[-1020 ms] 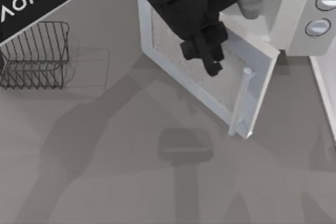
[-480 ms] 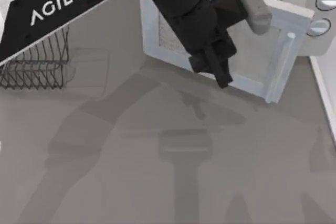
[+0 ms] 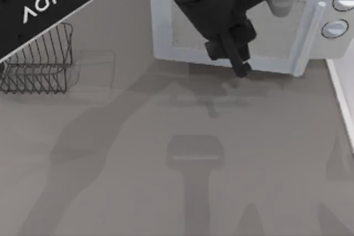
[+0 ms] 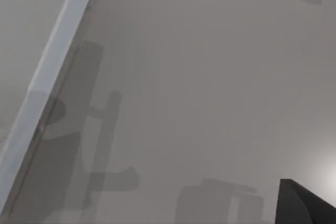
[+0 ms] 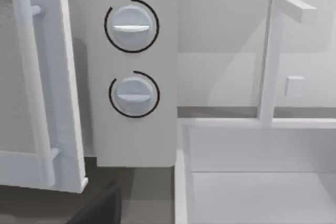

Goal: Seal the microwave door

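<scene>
The white microwave [image 3: 326, 42] stands at the back right, its two round grey knobs [image 3: 335, 27] facing the table. The microwave door [image 3: 276, 34] lies almost flat against its front, with the pale bar handle [image 3: 311, 37] next to the knob panel. My left gripper [image 3: 238, 62], black, reaches down over the door's lower edge and rests against its window. In the right wrist view the door's handle edge [image 5: 65, 77] sits beside the knobs [image 5: 131, 27]; I cannot tell whether it is fully flush. A dark part of my right gripper [image 5: 100, 208] shows low in that view.
A dark wire rack [image 3: 38, 59] stands at the left of the table. A white basin [image 5: 262, 182] with a tall white faucet [image 5: 270, 56] sits right of the microwave; its rim [image 3: 343, 98] runs along the table's right side. The table's front is grey and bare.
The door has swung from wide open to nearly flat against the microwave. My left gripper moved right and toward the back with it, staying against the window.
</scene>
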Tool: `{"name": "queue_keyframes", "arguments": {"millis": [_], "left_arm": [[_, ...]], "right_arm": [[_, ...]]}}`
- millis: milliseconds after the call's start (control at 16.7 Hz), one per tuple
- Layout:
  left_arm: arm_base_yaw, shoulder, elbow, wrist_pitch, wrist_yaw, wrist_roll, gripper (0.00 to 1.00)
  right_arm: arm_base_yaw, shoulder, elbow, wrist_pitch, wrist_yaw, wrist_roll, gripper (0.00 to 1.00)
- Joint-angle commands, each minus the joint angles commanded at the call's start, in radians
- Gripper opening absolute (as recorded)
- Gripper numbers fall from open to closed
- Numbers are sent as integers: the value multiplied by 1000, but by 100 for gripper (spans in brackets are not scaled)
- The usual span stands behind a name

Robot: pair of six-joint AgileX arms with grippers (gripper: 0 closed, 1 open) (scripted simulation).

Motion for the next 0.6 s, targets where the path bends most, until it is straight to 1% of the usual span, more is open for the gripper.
{"name": "queue_keyframes", "arguments": {"millis": [360,600], "left_arm": [[-28,44,-7,-42,1,-27,0],[-40,68,39,-47,-4,-39,0]], "right_arm": [[0,0,0,0,0,0,100],[0,0,0,0,0,0,100]]}}
